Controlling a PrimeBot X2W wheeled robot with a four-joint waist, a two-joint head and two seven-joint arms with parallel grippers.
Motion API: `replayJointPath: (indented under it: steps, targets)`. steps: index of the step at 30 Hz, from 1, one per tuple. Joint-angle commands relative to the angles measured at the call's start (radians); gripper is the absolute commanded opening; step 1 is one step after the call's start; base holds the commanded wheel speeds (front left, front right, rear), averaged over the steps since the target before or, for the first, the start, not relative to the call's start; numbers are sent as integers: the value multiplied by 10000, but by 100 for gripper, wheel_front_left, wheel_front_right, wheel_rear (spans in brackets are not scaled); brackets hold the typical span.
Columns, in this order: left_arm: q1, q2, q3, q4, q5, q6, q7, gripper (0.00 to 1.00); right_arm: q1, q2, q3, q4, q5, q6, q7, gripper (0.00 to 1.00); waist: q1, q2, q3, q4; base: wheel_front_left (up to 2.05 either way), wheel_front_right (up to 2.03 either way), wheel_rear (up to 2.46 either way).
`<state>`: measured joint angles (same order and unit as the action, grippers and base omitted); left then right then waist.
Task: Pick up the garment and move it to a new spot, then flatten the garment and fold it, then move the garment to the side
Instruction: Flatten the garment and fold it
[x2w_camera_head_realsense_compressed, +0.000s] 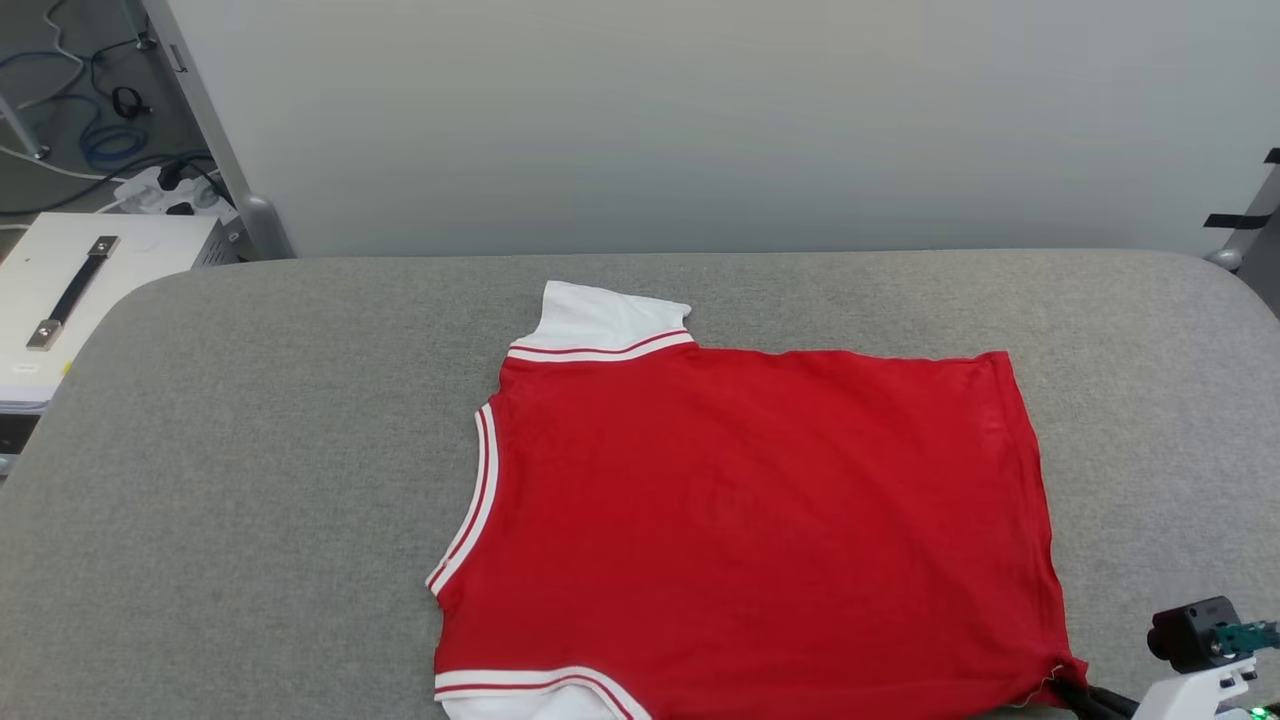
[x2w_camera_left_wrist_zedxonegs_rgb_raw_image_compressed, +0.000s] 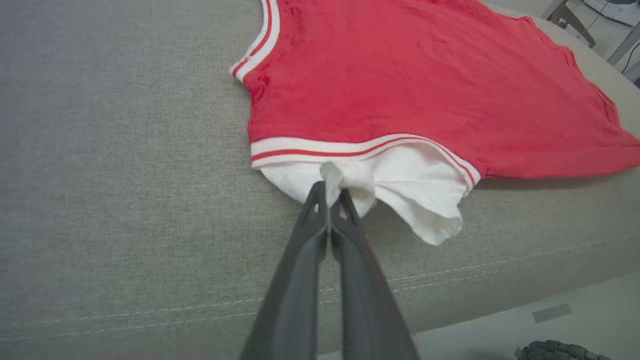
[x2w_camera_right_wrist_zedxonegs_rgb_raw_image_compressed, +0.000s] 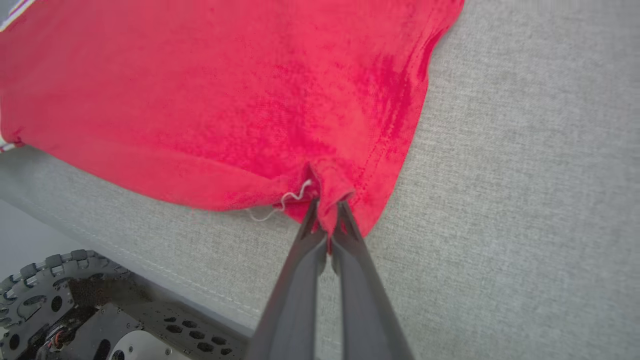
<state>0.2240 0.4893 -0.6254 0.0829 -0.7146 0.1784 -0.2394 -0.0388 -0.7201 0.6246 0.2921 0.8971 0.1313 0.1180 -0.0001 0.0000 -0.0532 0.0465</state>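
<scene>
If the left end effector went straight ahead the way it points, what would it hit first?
Its left end effector is shut on the white sleeve of the red jersey; straight on, it would probably meet the striped trim next.

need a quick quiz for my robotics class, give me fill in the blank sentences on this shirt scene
The garment lies on a padded surface coloured ____.
The left pincer grips its sleeve, which is ____.
The right pincer pinches a hem corner that is ____.
Missing: grey, white, red
</scene>
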Motion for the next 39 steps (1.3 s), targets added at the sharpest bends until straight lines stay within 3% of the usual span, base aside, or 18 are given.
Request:
replayJointPath:
  steps: [1, 11, 19, 27, 39]
  targets:
    - [-476, 163, 49, -15, 160, -101, 54, 0, 79, 110, -175, -106, -115, -6, 83, 0, 1, 0, 41, 0, 0, 0, 0]
    - [-3158, 634, 219, 479, 810, -912, 413, 0, -441, 549, -1472, -913, -699, -6, 680, 0, 1, 0, 1068, -252, 0, 0, 0]
    - [-5625, 592, 349, 1963, 1039, -1878, 475, 0, -1590, 1141, -2153, -1164, -1053, -6, 1206, 0, 1, 0, 2411, -580, 0, 0, 0]
    - [-7479, 167, -141, 4044, 1421, -2672, 517, 0, -2987, 1487, -2173, -440, -1322, -6, 1479, 0, 1, 0, 3466, -729, 0, 0, 0]
    - [-8741, -393, -965, 6684, 1429, -3065, 68, 0, -4670, 1917, -1515, 1419, -1888, -6, 1035, 0, 1, 0, 4022, -653, 0, 0, 0]
